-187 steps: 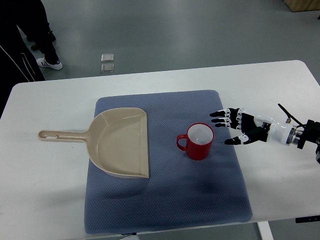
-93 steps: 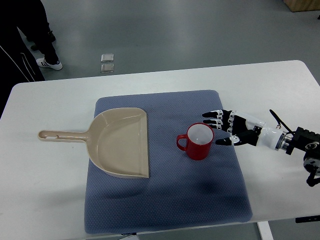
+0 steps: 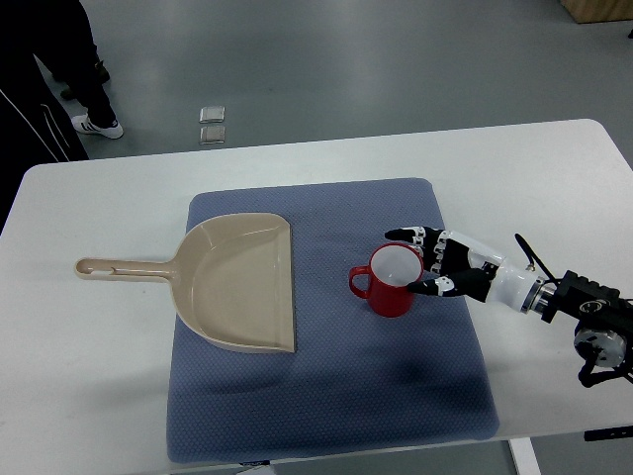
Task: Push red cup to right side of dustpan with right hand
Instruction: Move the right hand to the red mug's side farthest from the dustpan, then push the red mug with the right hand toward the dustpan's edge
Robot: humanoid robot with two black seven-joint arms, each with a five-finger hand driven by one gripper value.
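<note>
Red cup [image 3: 394, 281] looks rigid, light and tippable; your right hand [image 3: 442, 266], fingers spread at its counter-right-edge side, should press low on the wall toward the dustpan [image 3: 242, 281].

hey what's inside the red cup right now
Nothing shows inside the red cup: its white interior looks empty. The near wall hides part of the bottom. The right hand sits at its right rim, outside it.

Black-and-white right hand [image 3: 438, 262] with fingers spread at the right rim of a red ceramic cup [image 3: 392, 279], beige plastic dustpan [image 3: 237, 281] left, both on a blue-grey mat [image 3: 326, 396], white table [image 3: 79, 386]
</note>
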